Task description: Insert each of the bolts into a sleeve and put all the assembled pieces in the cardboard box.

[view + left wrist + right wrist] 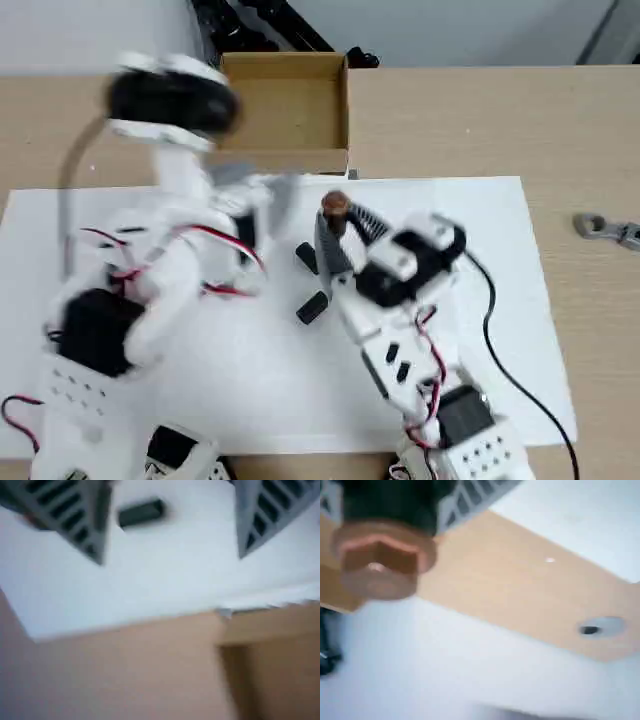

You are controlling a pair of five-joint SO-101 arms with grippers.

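Between the fingers of my right gripper [335, 228] sits a brown hex-headed bolt [335, 205]. The jaws are pinched tight on its shank and the head stands clear of the fingertips. In the right wrist view something black sits just behind that head. It may be a sleeve already seated on the bolt, but the blur leaves me unsure.

My left gripper [170, 555] hangs with its jaws spread wide and nothing in them. Out beyond its fingertips a black sleeve [141, 512] lies on the white sheet [250, 380]. The cardboard box [285, 110] lies ahead of those jaws, beyond the fingertips.

From above I count two loose pieces on the sheet. One sleeve [306, 258] lies just beside my right fingers, and the other sleeve [313, 307] lies further back along that arm.

The part of the box floor that shows is bare cardboard, so I judge the job barely begun. At best one bolt is mated and none is delivered. What is left is to confirm or finish this pairing, carry it to the box, then fill the loose sleeves and box those too.
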